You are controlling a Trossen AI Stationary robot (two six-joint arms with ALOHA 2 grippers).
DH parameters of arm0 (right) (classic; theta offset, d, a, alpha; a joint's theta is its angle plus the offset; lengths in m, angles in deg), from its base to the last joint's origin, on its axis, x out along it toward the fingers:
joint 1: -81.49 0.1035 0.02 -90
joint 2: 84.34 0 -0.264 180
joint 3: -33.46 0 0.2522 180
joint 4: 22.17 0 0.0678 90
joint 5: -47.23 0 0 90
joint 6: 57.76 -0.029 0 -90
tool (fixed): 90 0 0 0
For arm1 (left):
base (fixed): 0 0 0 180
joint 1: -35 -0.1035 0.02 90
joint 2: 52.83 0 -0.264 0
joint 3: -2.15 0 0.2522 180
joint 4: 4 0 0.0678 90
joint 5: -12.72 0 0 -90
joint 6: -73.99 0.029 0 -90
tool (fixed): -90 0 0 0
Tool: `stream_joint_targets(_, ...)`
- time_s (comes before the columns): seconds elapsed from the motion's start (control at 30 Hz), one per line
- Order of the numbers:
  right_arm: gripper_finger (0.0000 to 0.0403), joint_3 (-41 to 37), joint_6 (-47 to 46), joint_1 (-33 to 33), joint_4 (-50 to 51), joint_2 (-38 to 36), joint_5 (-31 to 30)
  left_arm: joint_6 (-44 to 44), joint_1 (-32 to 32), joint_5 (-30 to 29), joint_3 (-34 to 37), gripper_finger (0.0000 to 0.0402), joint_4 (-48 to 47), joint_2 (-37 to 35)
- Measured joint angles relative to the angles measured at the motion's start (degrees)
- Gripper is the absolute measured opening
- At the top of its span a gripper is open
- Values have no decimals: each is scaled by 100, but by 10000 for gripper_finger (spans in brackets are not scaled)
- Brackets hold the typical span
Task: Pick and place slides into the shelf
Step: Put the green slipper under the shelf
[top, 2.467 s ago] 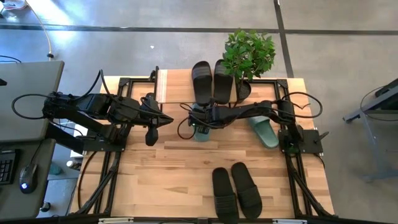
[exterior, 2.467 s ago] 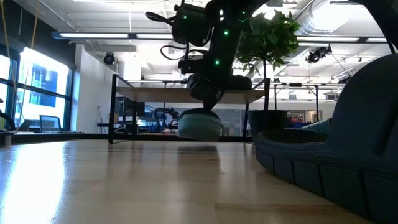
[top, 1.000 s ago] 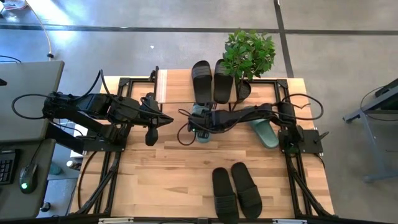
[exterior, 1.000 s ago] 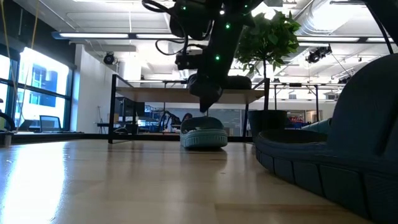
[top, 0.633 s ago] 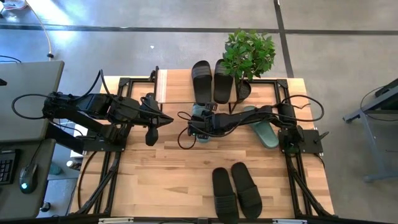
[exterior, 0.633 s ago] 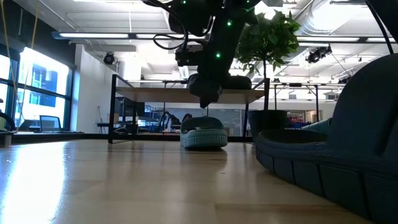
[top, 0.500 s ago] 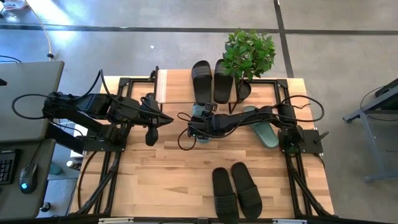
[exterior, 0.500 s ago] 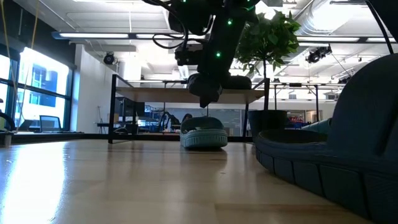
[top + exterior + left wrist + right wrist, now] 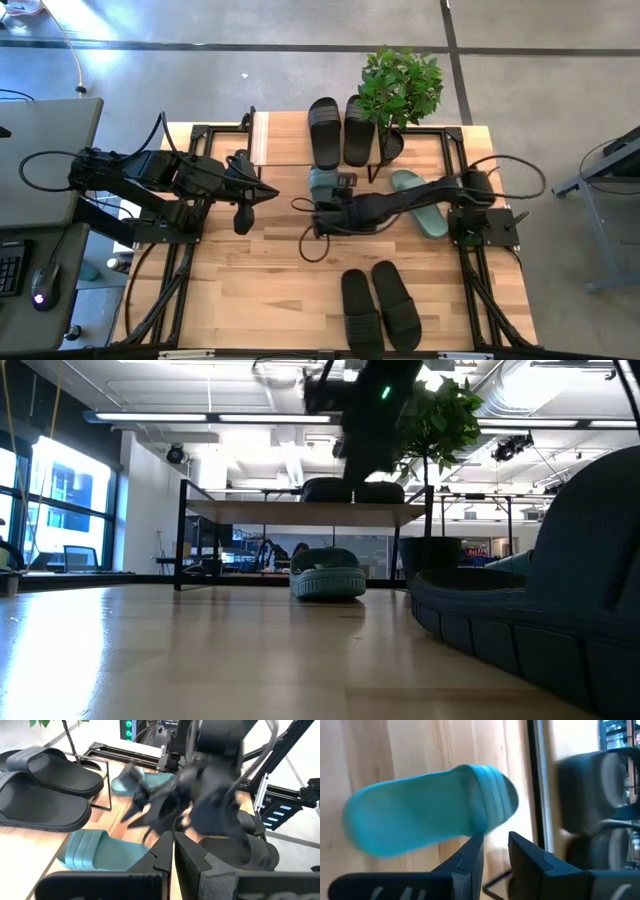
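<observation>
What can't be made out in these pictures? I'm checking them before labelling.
- Right end effector: motion-blurred in the left wrist view, so whether it is open is unclear.
- Green slide at the shelf: arm partly covers it in the high view.
- Second green slide: mostly under the right arm, high view.
- Near black slide: cut off by the low view's edge.
- Left end effector: too small, high view.

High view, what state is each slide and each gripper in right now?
Near green slide: flat on the table by the shelf, ungripped.
Other green slide: flat on the table, ungripped.
Black pair on shelf: placed on top.
Front black pair: on the table, not yet placed.
Right gripper: jaws open, empty.
Left gripper: jaws shut, empty.
</observation>
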State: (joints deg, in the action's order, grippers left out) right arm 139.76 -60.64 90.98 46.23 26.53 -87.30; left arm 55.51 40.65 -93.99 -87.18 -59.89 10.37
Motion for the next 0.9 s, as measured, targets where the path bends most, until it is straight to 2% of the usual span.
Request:
stream_joint_targets(0.1, 80, -2, 10, 69, 214, -572, 222, -2, 0, 72, 0, 8, -1, 0)
stream_joint_targets(0.23, 79, 0, 19, 61, 200, -1543, 1419, -2, 0, 104, 0, 7, 0, -1)
stream_joint_targets(0.3, 75, 0, -2, 74, 192, -2064, 1785, -2, 0, 116, 0, 8, 0, 0)
stream_joint_targets(0.37, 64, 0, -155, 97, 203, -2564, 2004, -2, 0, 118, 0, 8, 0, -2)
stream_joint_targets(0.53, 14, -46, -1206, 267, 257, -3600, 2656, -2, 0, 250, 0, 8, 0, -2)
stream_joint_targets(0.63, 5, -518, -1943, 635, -50, -4093, 2458, 0, 0, 551, 0, 8, -1, -2)
stream_joint_targets(0.8, 1, -2055, -3853, 1529, -649, -4501, 1206, 14, 2, 965, 0, 7, -2, -1)
stream_joint_targets(0.9, 0, -3194, -4379, 1954, -2180, -4327, 881, 21, 2, 1128, 0, 8, -2, 0)
